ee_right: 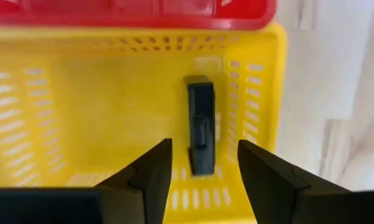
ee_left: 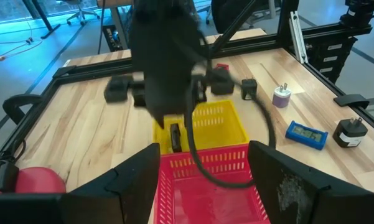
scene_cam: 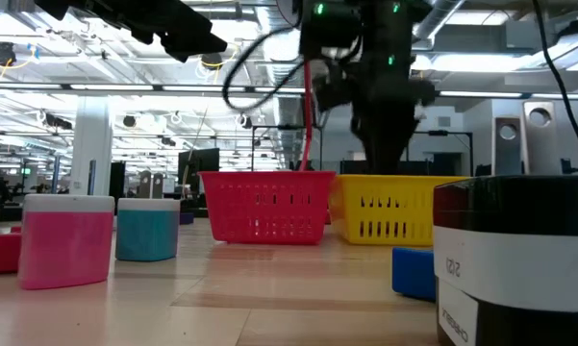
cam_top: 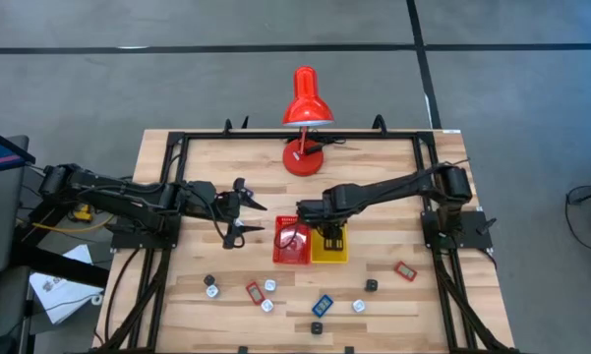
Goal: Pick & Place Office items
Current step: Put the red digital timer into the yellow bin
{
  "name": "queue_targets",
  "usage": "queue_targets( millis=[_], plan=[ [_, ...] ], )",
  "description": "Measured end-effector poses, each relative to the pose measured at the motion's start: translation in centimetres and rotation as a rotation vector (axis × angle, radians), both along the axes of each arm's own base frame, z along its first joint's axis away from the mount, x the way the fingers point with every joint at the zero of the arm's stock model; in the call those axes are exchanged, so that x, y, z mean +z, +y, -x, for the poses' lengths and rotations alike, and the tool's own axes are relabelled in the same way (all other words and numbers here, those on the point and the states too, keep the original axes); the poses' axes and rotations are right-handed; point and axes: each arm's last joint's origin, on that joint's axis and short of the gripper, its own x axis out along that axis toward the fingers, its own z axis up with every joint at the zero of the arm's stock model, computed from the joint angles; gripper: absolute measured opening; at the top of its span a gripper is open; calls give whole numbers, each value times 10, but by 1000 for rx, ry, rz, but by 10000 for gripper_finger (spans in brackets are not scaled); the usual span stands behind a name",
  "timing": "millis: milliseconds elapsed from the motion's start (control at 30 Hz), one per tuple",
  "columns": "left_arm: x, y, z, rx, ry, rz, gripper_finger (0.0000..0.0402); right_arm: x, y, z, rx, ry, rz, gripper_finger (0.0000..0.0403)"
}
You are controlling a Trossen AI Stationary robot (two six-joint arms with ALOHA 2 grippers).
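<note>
Trays: two side by side at table centre (cam_top: 177, 295), touching | Lamp (cam_top: 305, 118): behind trays, at far edge | Slim item (ee_right: 201, 134): inside right-hand tray (ee_right: 81, 93) | Loose items (cam_top: 323, 305): scattered on table in front of trays

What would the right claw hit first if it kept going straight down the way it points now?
Most likely the black item lying in the yellow tray, directly beneath the open right claw; the depth between them is unclear.
</note>
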Motion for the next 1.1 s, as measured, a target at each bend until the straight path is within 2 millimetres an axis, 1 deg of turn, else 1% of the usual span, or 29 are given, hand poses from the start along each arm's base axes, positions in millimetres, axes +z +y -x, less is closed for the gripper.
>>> queue_targets(
  millis=[100,200,267,333,467,533,633,767,833,933,1100],
  plan=[
    [0,0,0,0,1,0,236,21,8,14,-93,9,-8,176],
    [0,0,0,-2,3,4,236,39,23,35,-191,28,-14,177],
    [-1,0,0,-2,6,4,236,49,36,54,-247,18,-21,178],
    [0,0,0,-2,5,4,236,54,47,73,-323,5,-32,178],
    [0,0,0,-2,0,4,236,57,66,115,-533,-25,-65,183],
    [0,0,0,-2,0,4,236,56,73,136,-629,-37,-83,193],
    [0,0,0,-2,0,4,236,53,82,163,-755,-55,-119,221],
    [0,0,0,-1,-4,5,236,44,92,189,-863,-72,-163,266],
    [1,0,0,3,-11,5,236,38,95,197,-879,-71,-171,288],
    [2,0,-1,3,-25,7,236,26,100,204,-856,-65,-166,316],
    [4,0,-1,3,-40,10,236,3,101,212,-837,-4,-73,342]
  ],
)
